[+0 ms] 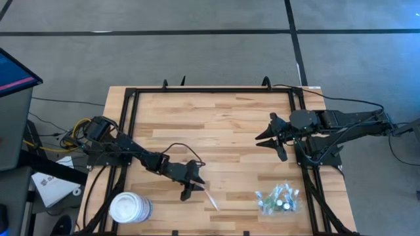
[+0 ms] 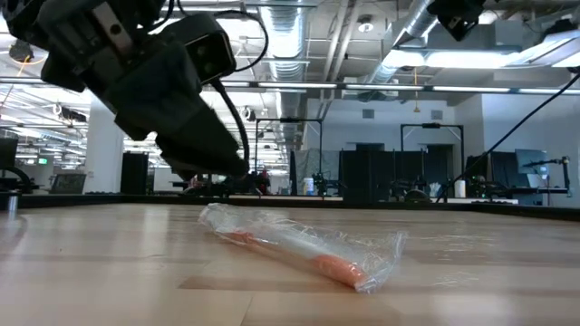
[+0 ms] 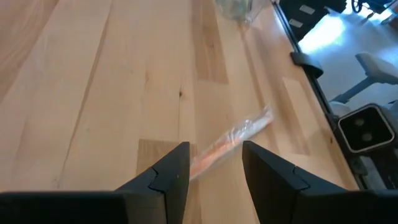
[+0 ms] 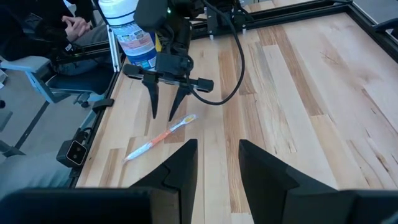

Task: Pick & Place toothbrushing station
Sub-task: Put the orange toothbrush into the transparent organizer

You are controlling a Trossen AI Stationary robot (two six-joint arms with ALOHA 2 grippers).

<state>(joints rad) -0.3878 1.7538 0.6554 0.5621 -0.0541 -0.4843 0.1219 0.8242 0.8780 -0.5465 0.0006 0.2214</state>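
— Jaws of the left gripper (image 1: 194, 189): how are they found?

— They are seen spread apart, with nothing held between them. The gripper is poised just over one end of a wrapped toothbrush (image 1: 210, 198), which lies flat on the tabletop (image 1: 216, 124) near the front edge. An orange handle can be made out through the clear, crinkled wrapper. Neither fingertip touches the wrapper.

— And the right gripper (image 1: 270, 141)?

— Its jaws are likewise spread and empty. It is held above the right side of the tabletop, well apart from the toothbrush.

— Where is the toothbrushing station (image 1: 279, 198) placed?

— It rests on the tabletop near the front right corner, apart from both grippers. It is seen as a small see-through plastic holder with green and dark bits inside; these cannot be identified.

— What else is noted?

— A large white round tub (image 1: 130, 207) with a blue label stands at the front left corner, near the left arm. In the right wrist view, a person's hand (image 4: 74, 25) is seen beyond the tabletop edge.
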